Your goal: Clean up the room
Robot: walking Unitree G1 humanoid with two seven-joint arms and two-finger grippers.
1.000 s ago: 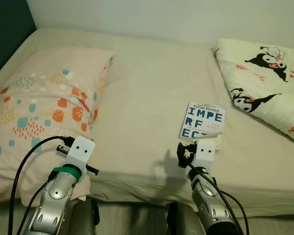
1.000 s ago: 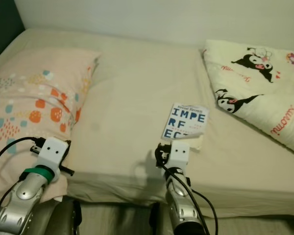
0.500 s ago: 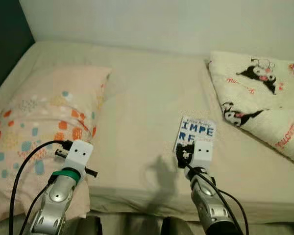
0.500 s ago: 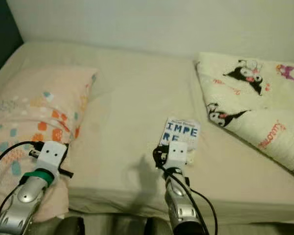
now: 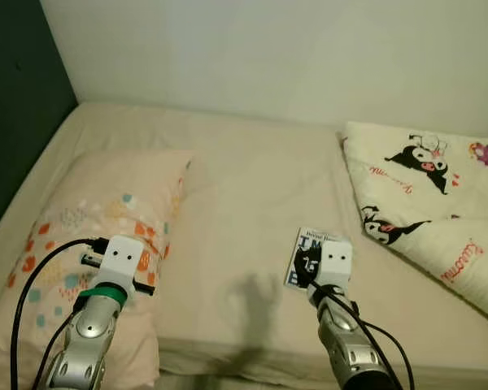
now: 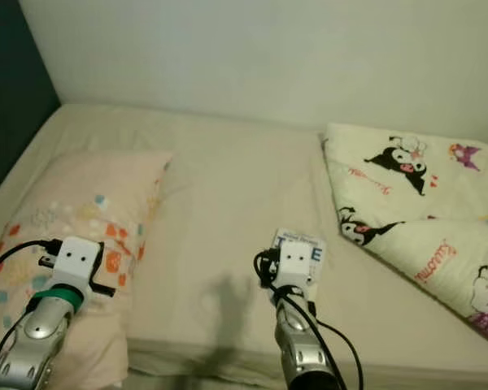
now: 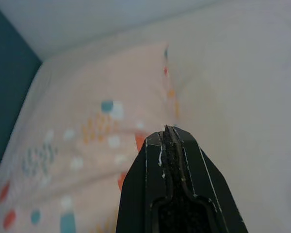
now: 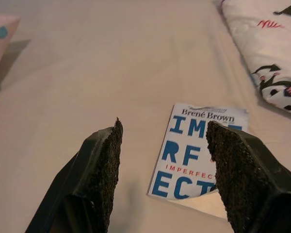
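So nearest to me is my right gripper [image 8: 162, 179], hanging high above the near part of the cream-sheeted bed [image 5: 244, 187] with its fingers [image 8: 101, 170] spread wide. I've got it like that because the white paperback book with big blue block letters [image 8: 196, 153] is lying flat on the sheet right under and just past the fingertips. It has to go if this room is getting tidied, and a flat book needs a wide opening to come down over an edge. The near corner of the cover curls up a bit, which is probably my best way in, since the sheet is soft and the fingers could just push it down instead of getting under.

My left gripper [image 7: 167, 141] is over on the left, fingers pressed together with nothing between them, hovering above the peach pillow with orange and teal spots [image 5: 98, 236]. It's moving upward while the right side does the work.

Farther off to the right, the cream blanket printed with black-and-white cartoon characters [image 5: 427, 195] sits bunched against the right side of the bed, well apart from the book. Beyond it all is the plain pale wall [image 5: 293, 57], with a dark teal panel [image 5: 16, 97] at the far left.
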